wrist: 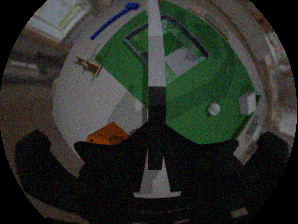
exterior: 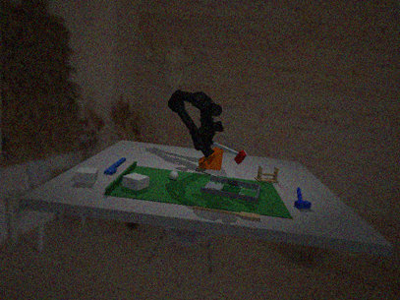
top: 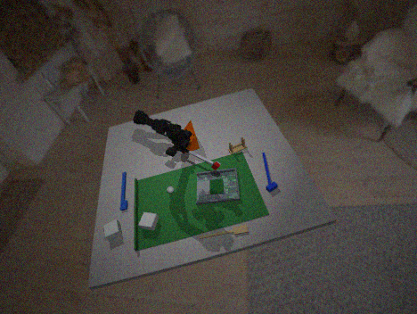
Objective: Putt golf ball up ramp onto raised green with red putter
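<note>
My gripper (top: 185, 151) (exterior: 211, 142) (wrist: 154, 124) is shut on the red putter's dark handle. The putter's pale shaft (top: 201, 159) (wrist: 156, 52) points away from the fingers, and its red head (top: 216, 165) (exterior: 240, 156) is in the air near the mat's back edge; the head is outside the wrist view. The white golf ball (top: 170, 189) (exterior: 173, 175) (wrist: 214, 109) lies on the green mat, left of the ramp in the top view. The grey ramp (top: 203, 187) (wrist: 185, 60) rises to the raised green (top: 216, 186) inside a grey frame.
An orange wedge (top: 192, 137) (exterior: 214, 160) (wrist: 107, 134) stands close by the arm. A small wooden rack (top: 237, 146) (wrist: 89, 66) is behind the mat. A white block (top: 148, 220) (exterior: 135, 181) stands on the mat. Blue clubs (top: 124, 189) (top: 267, 171) lie on either side. A wooden paddle (top: 239, 230) lies in front.
</note>
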